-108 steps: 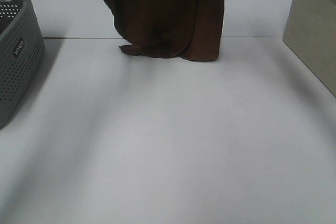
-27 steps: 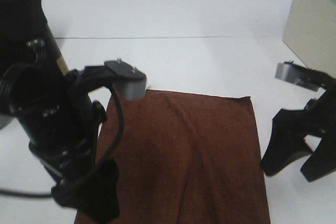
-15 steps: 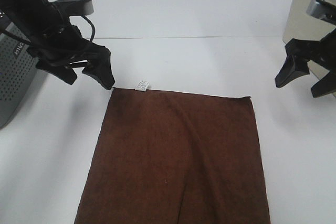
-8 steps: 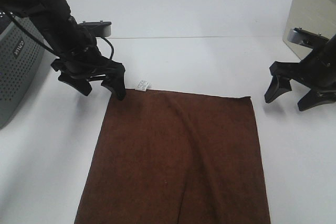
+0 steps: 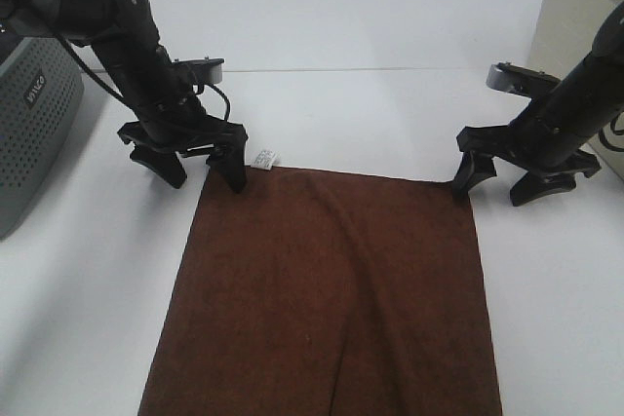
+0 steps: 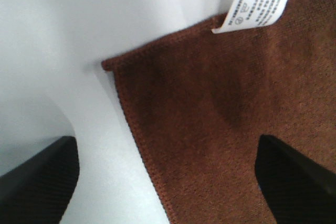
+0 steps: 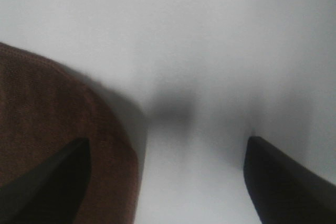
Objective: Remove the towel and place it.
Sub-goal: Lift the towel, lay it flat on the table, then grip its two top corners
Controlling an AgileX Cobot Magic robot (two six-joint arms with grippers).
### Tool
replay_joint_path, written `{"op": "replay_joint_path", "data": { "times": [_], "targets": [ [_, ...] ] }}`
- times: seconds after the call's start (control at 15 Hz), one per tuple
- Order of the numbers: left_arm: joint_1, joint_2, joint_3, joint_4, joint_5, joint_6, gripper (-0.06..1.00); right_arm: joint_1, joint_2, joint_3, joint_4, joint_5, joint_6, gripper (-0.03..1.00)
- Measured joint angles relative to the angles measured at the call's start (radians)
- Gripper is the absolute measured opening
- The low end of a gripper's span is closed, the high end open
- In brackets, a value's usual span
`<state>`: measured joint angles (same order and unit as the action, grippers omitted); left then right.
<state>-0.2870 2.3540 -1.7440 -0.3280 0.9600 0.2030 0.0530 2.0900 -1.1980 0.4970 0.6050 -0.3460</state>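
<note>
Towel (image 5: 331, 289) lies flat on table (image 5: 390, 114). Left gripper (image 5: 207, 179) and right gripper (image 5: 491, 192) stand open, each straddling a far corner. Judgement: close both together, low on the hems, to keep the cloth square.

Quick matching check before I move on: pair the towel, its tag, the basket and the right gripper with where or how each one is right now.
Things:
1. dark brown rectangular terry towel
2. small white fabric tag
3. grey perforated plastic basket
4. right gripper

Places or states:
A. at the far left of the exterior high view
B. spread flat on the white table
C. on the towel's far edge, near its left corner
D. open, astride the towel's far right corner

Pairs: 1-B, 2-C, 3-A, 4-D
</note>
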Motion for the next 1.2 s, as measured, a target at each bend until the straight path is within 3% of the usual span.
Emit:
{"op": "replay_joint_path", "data": {
  "times": [0.47, 0.67, 0.8, 0.93, 1.2],
  "targets": [
    [-0.038, 0.003, -0.002, -0.024, 0.042, 0.0, 0.83, 0.118, 0.034, -0.013, 0.051, -0.054, -0.009, 0.77],
    [-0.074, 0.005, -0.002, -0.046, 0.027, -0.019, 0.75, 0.147, 0.039, -0.014, 0.05, -0.069, -0.008, 0.73],
    [-0.075, 0.007, -0.002, -0.041, 0.026, -0.02, 0.64, 0.15, 0.04, -0.014, 0.049, -0.074, -0.004, 0.64],
    [-0.075, 0.012, -0.002, -0.02, 0.024, -0.02, 0.48, 0.151, 0.042, -0.014, 0.05, -0.077, 0.006, 0.43],
    [-0.075, 0.016, -0.002, -0.006, 0.024, -0.02, 0.23, 0.152, 0.051, -0.014, 0.057, -0.09, 0.009, 0.2]
  ]
}}
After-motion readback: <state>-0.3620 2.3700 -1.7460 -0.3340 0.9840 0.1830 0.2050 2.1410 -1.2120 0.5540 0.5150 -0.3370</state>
